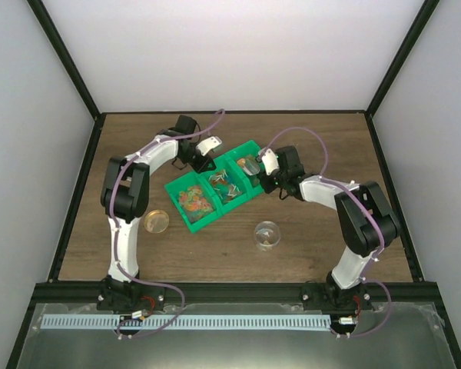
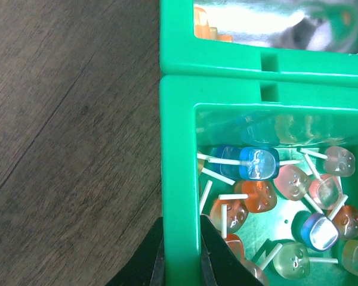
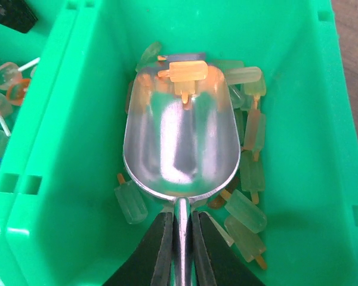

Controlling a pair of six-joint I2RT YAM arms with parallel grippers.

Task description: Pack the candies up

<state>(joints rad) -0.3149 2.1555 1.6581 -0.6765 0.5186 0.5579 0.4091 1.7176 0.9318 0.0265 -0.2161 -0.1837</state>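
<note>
Green plastic bins, three in a row, mid-table. Left bin (image 1: 178, 207): the candies (image 1: 195, 200), tiny loose pieces in orange, red, yellow and green. Middle bin (image 2: 179, 179): lollipops (image 2: 259, 164); left gripper (image 2: 181, 247) pinches its side wall. Right bin (image 3: 48, 149): pale ice-lolly sweets (image 3: 246, 211); metal scoop (image 3: 179, 143) with two orange sweets (image 3: 184, 71) in its bowl, handle pinched by right gripper (image 3: 180, 235). Clear cup (image 1: 266, 234) and round dish (image 1: 157, 221) stand apart on wooden table (image 1: 315, 131).

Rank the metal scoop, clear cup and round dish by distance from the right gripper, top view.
1. metal scoop: in the right gripper's jaws, rightmost bin.
2. clear cup: on the table, near side.
3. round dish: far left, by the left arm.
</note>
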